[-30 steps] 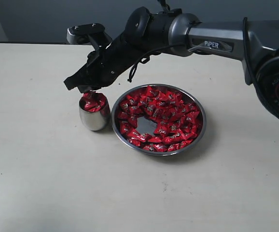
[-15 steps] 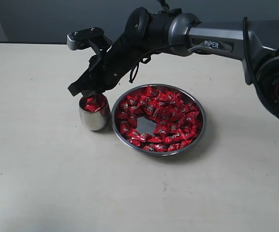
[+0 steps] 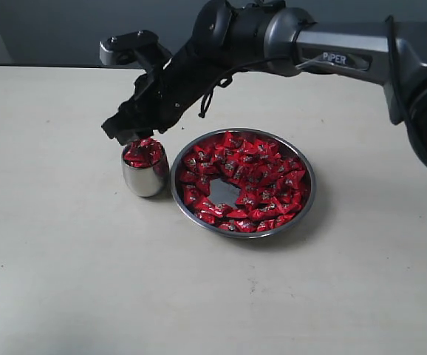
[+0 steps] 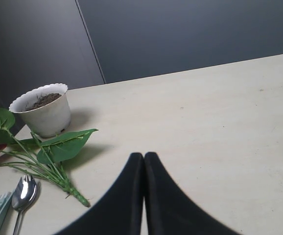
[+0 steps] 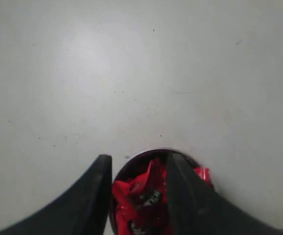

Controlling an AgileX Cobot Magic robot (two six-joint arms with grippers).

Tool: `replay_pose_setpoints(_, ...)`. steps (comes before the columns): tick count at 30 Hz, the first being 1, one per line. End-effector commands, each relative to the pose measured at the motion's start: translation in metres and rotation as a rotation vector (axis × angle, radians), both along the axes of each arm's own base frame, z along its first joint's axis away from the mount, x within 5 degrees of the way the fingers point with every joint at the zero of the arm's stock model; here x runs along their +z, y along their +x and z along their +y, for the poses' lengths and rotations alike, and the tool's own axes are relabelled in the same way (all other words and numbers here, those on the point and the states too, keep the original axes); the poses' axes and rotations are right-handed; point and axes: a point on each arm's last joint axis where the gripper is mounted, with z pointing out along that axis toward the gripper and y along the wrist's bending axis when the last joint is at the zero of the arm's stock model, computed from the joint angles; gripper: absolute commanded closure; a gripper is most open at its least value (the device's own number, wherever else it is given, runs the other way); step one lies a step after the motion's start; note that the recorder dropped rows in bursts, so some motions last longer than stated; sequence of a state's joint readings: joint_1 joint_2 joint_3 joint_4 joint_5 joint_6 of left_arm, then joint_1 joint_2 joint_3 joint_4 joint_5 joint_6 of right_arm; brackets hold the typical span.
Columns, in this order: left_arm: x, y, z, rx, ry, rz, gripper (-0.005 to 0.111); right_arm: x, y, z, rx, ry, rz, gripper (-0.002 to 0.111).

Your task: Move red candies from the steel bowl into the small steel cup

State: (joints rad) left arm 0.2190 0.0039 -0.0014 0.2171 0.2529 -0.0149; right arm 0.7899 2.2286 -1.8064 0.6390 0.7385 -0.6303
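Observation:
The small steel cup (image 3: 145,180) stands just left of the wide steel bowl (image 3: 310,189). Red candies (image 3: 142,153) are heaped to the cup's brim, and many more red candies (image 3: 261,174) ring the bowl around a bare patch of steel. My right gripper (image 3: 128,137) hovers right over the cup's mouth. In the right wrist view its fingers (image 5: 138,157) stand apart, open, with the cup's rim (image 5: 151,151) and its candies (image 5: 141,196) showing between them. My left gripper (image 4: 144,155) is shut on nothing, over bare table, away from both vessels.
In the left wrist view a white flowerpot (image 4: 43,110) with soil, a leafy green sprig (image 4: 63,144) and a metal spoon (image 4: 23,193) lie on the table. The right arm (image 3: 324,52) stretches across above the bowl's far side.
The right gripper dipped to the cup's mouth, then rose slightly and shifted left. The candy seen under its fingers a second ago now lies on the cup's heap.

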Motion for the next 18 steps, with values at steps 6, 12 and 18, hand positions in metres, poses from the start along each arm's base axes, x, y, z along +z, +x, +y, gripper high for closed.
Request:
replay_pose_setpoints(6, 0.001, 0.0, 0.0, -0.005, 0.004, -0.015, 0.106, 0.071, -0.001, -0.023, -0.032, 0.061, -0.092, 0.071)
replay_pose_setpoints(12, 0.001, 0.0, 0.0, -0.005, 0.004, -0.015, 0.106, 0.107, -0.001, -0.08, -0.215, -0.167, -0.012, 0.102)
replay_pose_setpoints(18, 0.001, 0.0, 0.0, -0.005, 0.004, -0.015, 0.106, 0.148, -0.029, -0.177, -0.423, -0.156, -0.073, 0.108)
